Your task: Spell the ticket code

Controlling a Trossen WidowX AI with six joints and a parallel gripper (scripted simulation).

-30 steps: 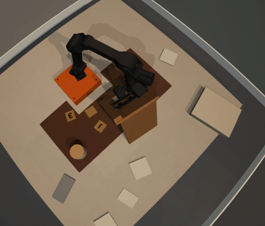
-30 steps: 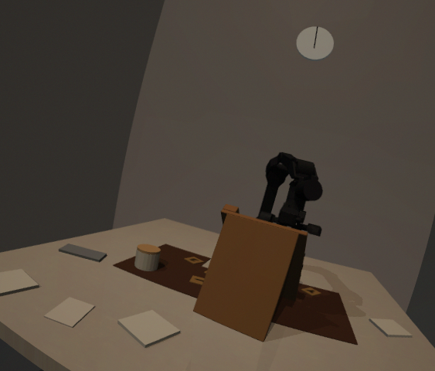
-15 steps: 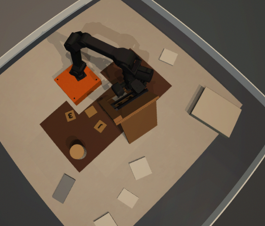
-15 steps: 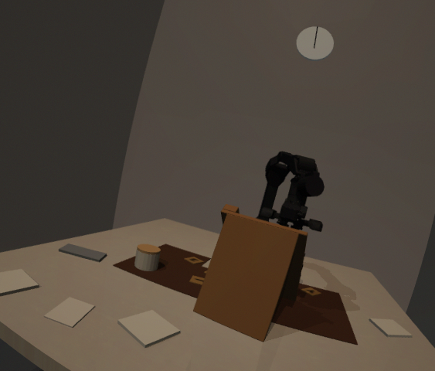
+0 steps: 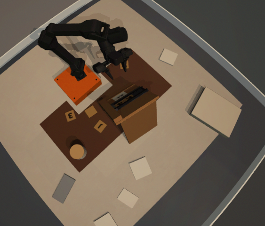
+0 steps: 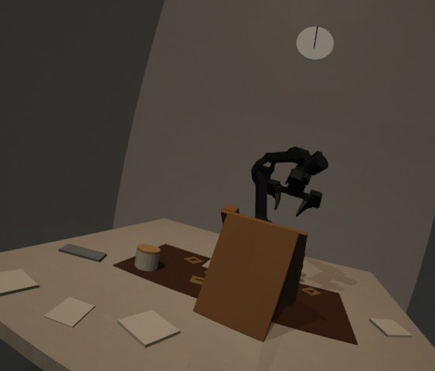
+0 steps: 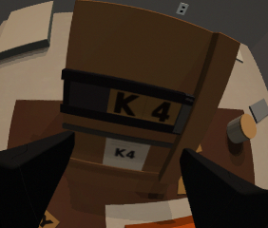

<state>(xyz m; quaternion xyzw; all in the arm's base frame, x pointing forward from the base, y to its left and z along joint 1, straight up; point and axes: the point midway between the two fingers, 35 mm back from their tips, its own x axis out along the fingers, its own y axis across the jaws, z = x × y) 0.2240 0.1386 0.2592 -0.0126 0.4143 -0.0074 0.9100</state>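
The tilted board [image 5: 140,121] [image 6: 249,271] [image 7: 134,43] carries the black letter rail [image 7: 124,85]. In the wrist view a K tile [image 7: 120,110] and a 4 tile [image 7: 154,116] sit side by side in it, reading K4, against the right end. The left part of the rail is empty and its left end is open. The ticket [image 7: 125,161] below the rail reads K4. My gripper [image 5: 119,75] [image 6: 287,212] [image 7: 129,147] is open and empty, raised in front of the board, clear of the rail and tiles.
On the dark mat lie a 3 tile [image 5: 70,115], a tile with no readable mark [image 5: 91,111], another marked tile [image 5: 100,126] and a Y tile [image 7: 46,221]. A lidded jar [image 5: 76,151] [image 6: 147,259] stands at the mat's far end. Pale slabs and a large block [image 5: 216,110] lie around.
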